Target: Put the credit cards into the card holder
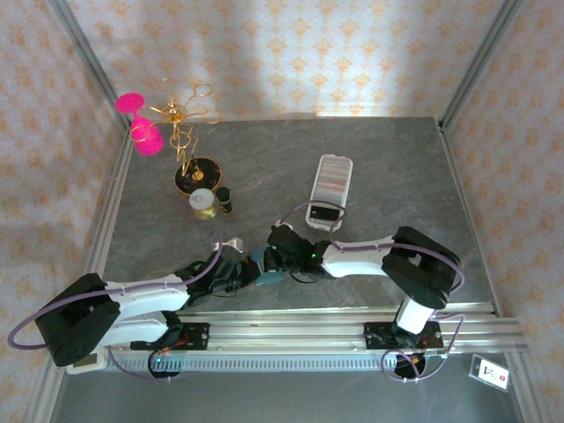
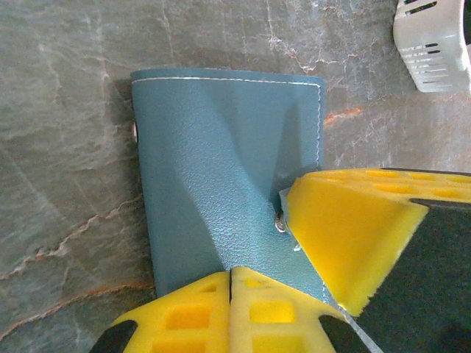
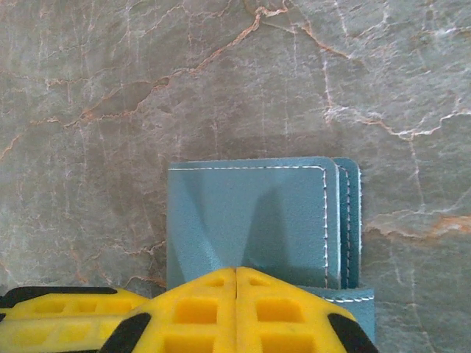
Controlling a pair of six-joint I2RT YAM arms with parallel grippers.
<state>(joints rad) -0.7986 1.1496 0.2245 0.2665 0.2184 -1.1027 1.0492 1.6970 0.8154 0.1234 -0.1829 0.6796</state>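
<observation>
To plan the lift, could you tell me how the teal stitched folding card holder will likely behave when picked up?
Probably floppy: the teal stitched leather-like card holder creases toward the yellow gripper pads. Likely light, being thin. Its grained surface should resist slipping.

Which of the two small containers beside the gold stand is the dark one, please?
The slim dark bottle, standing on the side nearer the white tray; the jar beside it has a pale lid.
</observation>
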